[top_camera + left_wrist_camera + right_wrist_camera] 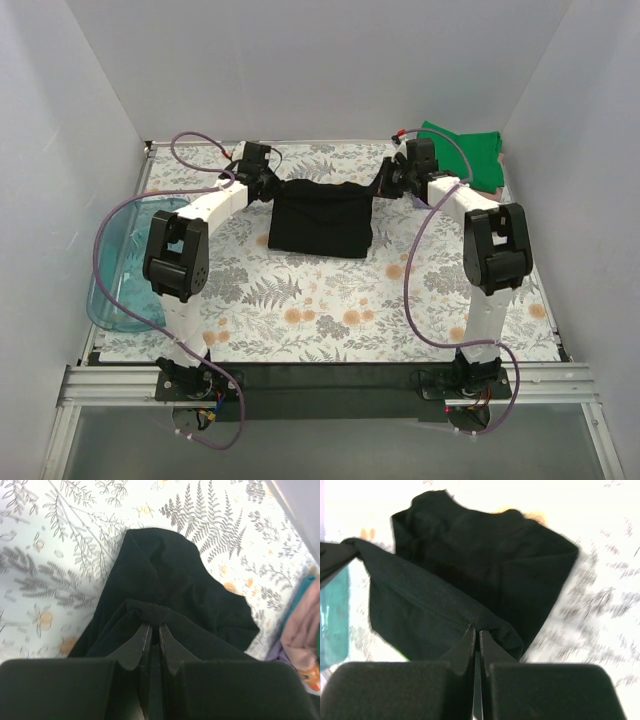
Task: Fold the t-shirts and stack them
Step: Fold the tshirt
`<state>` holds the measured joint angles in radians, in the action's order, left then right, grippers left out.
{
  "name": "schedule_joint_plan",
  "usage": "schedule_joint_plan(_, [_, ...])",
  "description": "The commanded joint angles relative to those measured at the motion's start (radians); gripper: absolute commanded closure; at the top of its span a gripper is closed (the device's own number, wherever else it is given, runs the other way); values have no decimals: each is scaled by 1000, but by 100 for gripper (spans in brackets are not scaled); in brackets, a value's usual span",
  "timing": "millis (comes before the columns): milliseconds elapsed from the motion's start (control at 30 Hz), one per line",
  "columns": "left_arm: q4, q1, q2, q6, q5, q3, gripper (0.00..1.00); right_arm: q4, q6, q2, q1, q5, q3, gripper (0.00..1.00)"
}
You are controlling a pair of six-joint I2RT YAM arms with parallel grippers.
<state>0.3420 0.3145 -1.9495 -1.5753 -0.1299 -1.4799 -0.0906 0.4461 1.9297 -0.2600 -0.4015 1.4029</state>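
The black t-shirt (322, 218) hangs between both grippers at the far middle of the table, its top edge stretched taut and its lower part resting on the floral cloth. My left gripper (268, 186) is shut on its left upper corner; in the left wrist view the gripper (155, 625) pinches a bunched fold of the shirt (170, 580). My right gripper (385, 180) is shut on the right upper corner; the right wrist view shows the gripper (476, 630) clamped on the shirt's (485, 560) hem. A folded green shirt (462, 148) tops a stack at the far right; pink and lavender cloth (305, 630) shows in the left wrist view.
A translucent teal plastic tray (120, 265) lies at the table's left edge. White walls close in the left, back and right sides. The floral tablecloth (330, 310) covers the whole table.
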Motion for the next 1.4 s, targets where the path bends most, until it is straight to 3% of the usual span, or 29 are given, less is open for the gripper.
schedule_joint_plan(0, [-61, -20, -35, 54, -62, -66, 100, 57, 0, 92, 37, -3, 132, 99])
schedule_joint_plan(267, [-52, -31, -218, 104, -31, -213, 99, 81, 6, 262, 48, 36, 235, 97])
schedule_joint_plan(333, [-51, -31, -250, 103, -34, -236, 86, 121, 5, 288, 48, 35, 272, 89])
schedule_joint_plan(367, [-47, -32, -258, 104, -33, -255, 66, 120, 0, 295, 48, 29, 289, 84])
schedule_joint_plan(433, [-35, -35, -259, 110, -27, -272, 50, 111, -3, 296, 50, 24, 310, 68])
schedule_joint_plan(467, [-29, -37, -255, 115, -24, -283, 39, 106, -4, 287, 51, 24, 315, 52])
schedule_joint_plan(533, [-26, -37, -223, 130, -10, -283, 29, 97, -15, 246, 50, 36, 301, 32])
schedule_joint_plan(567, [-23, -37, -209, 135, -8, -278, 9, 95, -21, 227, 48, 33, 277, 7])
schedule_joint_plan(600, [-20, -35, -191, 136, -7, -272, 8, 95, -33, 209, 50, 35, 256, 2])
schedule_joint_plan(767, [-14, -35, -22, 136, 24, -171, 7, 92, -99, 77, 28, 55, 110, 2])
schedule_joint_plan(967, [-21, -35, 204, 113, 24, 119, 7, 55, -173, 2, -53, 159, -28, 2])
schedule_joint_plan(1067, [-104, -35, 290, 138, 93, 222, 6, 60, -187, 2, -85, 145, -29, 2])
schedule_joint_plan(1200, [-191, -35, 275, 169, 210, 218, 5, 71, -164, 41, -108, 99, 28, 1])
schedule_joint_plan(1367, [-205, -35, 86, 190, 294, 89, 5, 83, -141, 116, -114, 66, 128, 2])
